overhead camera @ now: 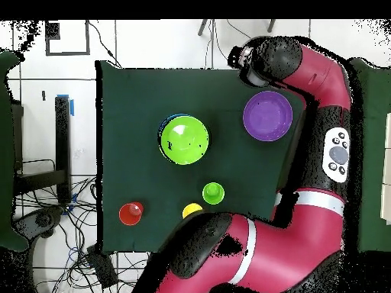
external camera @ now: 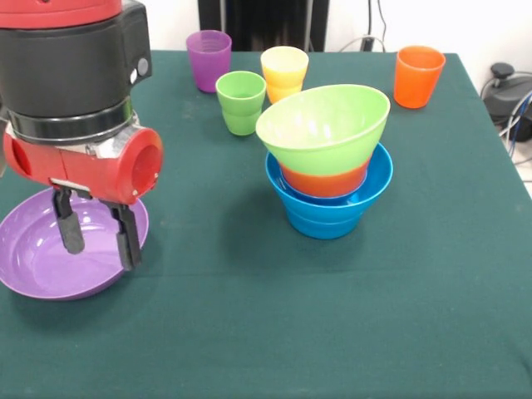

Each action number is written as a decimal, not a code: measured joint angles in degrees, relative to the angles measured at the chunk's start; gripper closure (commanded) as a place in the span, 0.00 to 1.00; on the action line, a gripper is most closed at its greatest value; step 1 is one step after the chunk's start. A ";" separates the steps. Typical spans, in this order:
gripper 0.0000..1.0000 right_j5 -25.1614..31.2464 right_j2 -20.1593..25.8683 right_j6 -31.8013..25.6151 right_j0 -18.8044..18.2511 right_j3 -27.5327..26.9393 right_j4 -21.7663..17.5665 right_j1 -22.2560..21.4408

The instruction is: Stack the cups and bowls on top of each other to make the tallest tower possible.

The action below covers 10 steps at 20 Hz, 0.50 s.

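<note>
Gripper (external camera: pixel 98 234) poised over purple bowl (external camera: pixel 33 266) at table edge, fingers spread apart, both hanging well above the bowl, nothing held. Tips not touching the bowl. Tower (external camera: pixel 328 170) mid-table, three bowls so far: blue bowl (external camera: pixel 324 216) at base, orange bowl (external camera: pixel 324 181) nested in it, lime bowl (external camera: pixel 324 125) on top, tilted, sitting unevenly. Judged roughly a third built at best. Left to do: purple bowl to go on, plus four cups loose behind the tower: purple cup (external camera: pixel 209 60), green cup (external camera: pixel 241 101), yellow cup (external camera: pixel 283 72), orange cup (external camera: pixel 418 76) off apart near far corner. Green and yellow cups just beside each other, purple near them. Only four bowls counted in either view; any others hidden in the nest or absent, cannot say. Front view alone gives layers of the pile, the tilt of the lime bowl, and the open fingers. Overhead shows tower (overhead camera: pixel 184 140) only as a lime disc with blue rim, orange layer hidden; purple bowl (overhead camera: pixel 268 116) well apart from it, arm (overhead camera: pixel 324 114) curving round table edge, wrist covering the gripper; purple cup lost under the arm there.
</note>
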 measured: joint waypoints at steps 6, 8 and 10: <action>0.00 0.00 0.87 0.00 0.00 -0.42 -0.25 1.27; 0.00 0.00 1.10 0.00 0.00 -0.41 -0.30 1.58; 0.00 0.00 1.32 0.00 0.00 -0.37 -0.39 1.94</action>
